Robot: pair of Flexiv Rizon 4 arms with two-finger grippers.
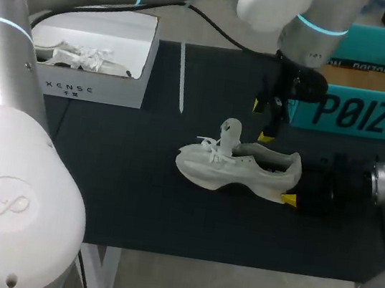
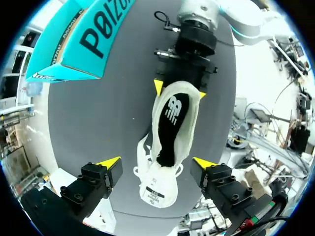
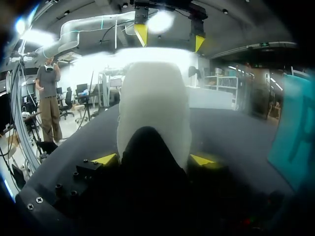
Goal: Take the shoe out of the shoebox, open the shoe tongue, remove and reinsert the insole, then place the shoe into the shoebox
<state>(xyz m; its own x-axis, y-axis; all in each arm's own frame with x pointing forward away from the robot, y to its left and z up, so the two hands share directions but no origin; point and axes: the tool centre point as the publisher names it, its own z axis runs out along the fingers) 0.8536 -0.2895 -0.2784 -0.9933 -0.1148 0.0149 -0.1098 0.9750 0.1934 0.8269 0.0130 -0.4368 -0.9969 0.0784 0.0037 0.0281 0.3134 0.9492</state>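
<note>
A white shoe (image 1: 239, 169) lies on its sole in the middle of the black mat, toe to the left, with its tongue (image 1: 231, 130) pulled upright. In the left wrist view the shoe (image 2: 189, 123) shows its black insole (image 2: 172, 115) inside. My right gripper (image 1: 294, 188) is at the heel, one yellow tip on each side of it (image 2: 179, 90), shut on the shoe (image 3: 155, 98). My left gripper (image 1: 262, 121) hangs open above the shoe, its fingers (image 2: 109, 162) spread wide to either side of the tongue without touching it. The teal shoebox (image 1: 370, 116) stands at the back right.
A white open box (image 1: 99, 65) with white laced shoes inside stands at the back left of the mat. A thin white strip (image 1: 181, 77) hangs from my left arm beside it. My left arm crosses over the back of the table to the shoebox side.
</note>
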